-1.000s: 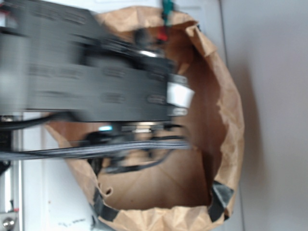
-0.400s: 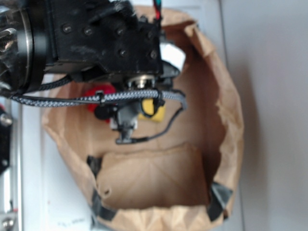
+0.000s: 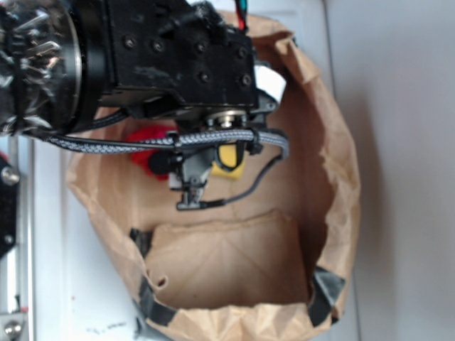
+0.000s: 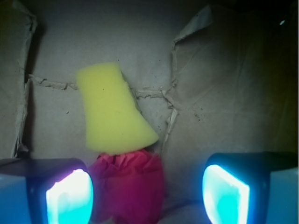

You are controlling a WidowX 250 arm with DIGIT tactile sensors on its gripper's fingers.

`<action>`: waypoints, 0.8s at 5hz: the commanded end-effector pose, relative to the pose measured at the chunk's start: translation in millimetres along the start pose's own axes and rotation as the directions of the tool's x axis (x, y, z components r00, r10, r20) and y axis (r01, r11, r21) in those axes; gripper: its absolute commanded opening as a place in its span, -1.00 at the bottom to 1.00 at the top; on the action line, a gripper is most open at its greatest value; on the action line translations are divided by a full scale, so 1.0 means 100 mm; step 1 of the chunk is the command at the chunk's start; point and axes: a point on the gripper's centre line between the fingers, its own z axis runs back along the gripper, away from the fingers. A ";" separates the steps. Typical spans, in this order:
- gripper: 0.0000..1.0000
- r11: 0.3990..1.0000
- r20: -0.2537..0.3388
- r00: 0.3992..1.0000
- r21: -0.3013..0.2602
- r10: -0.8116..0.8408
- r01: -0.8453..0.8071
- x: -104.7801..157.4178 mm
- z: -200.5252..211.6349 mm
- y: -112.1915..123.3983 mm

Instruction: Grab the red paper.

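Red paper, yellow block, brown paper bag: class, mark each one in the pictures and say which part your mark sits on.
red paper (image 4: 128, 184), wrist view, middle of the crumpled wad.
yellow block (image 4: 112, 109), wrist view, centre of its top face.
brown paper bag (image 3: 338, 163), exterior view, right-hand wall near the rim.

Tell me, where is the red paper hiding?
In the wrist view the red paper lies on the floor of the brown bag, at the bottom of the picture, touching the yellow block, between the open pincer's fingers, nearer the left one.
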 end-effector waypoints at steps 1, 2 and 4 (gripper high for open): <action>1.00 1.000 0.041 0.999 0.010 -0.015 0.015 -0.02 0.08 0.10; 1.00 1.000 0.037 0.999 -0.023 -0.011 0.012 -0.06 0.06 0.06; 1.00 0.997 0.063 0.998 -0.077 -0.008 0.013 -0.10 -0.02 0.00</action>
